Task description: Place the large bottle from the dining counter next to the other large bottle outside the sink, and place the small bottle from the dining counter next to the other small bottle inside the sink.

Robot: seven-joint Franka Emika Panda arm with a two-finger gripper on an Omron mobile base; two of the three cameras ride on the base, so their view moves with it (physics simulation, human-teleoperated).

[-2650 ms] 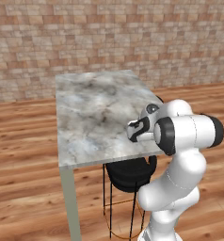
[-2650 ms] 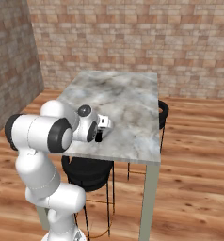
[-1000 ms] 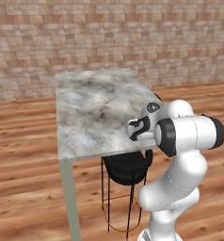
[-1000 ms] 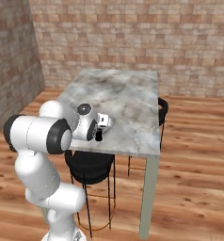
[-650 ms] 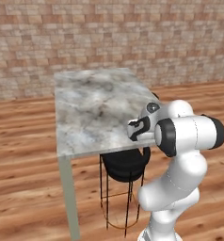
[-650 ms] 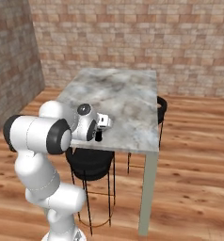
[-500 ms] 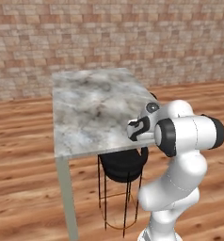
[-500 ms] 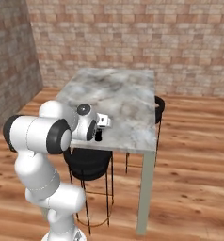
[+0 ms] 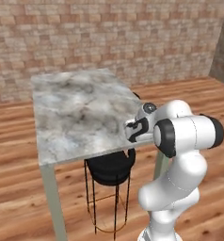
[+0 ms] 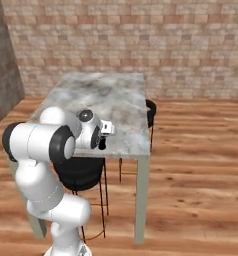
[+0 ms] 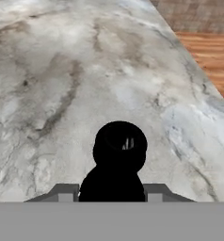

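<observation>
The gripper [image 11: 112,195] is clamped on the small black bottle [image 11: 118,157]; the hand view shows the dark round body wedged between the two fingers [image 11: 62,193], its top pointing toward the camera. In the left base view the gripper [image 9: 135,131] sits over the near right corner of the dining counter [image 9: 76,113], with the bottle a dark sliver at the fingers; the right base view shows the same dark shape [image 10: 102,145] under the hand, at the counter's near edge.

What has changed: across the earlier frames the whole scene slides sideways and the counter sits differently in both base views, while the arm's pose relative to the cameras stays the same. That reads as the base driving, not the counter or bottle moving. The grip holds steady throughout, jaws narrow.

Meaning for the task: the small bottle is picked and off the marble, and the carry phase is starting. The counter top looks bare of other bottles, so the tall pale one seems already dealt with. A black stool [image 9: 109,167] stands under the counter, near the arm's elbow. Remaining: drive to the sink and set the bottle inside, beside its match.
</observation>
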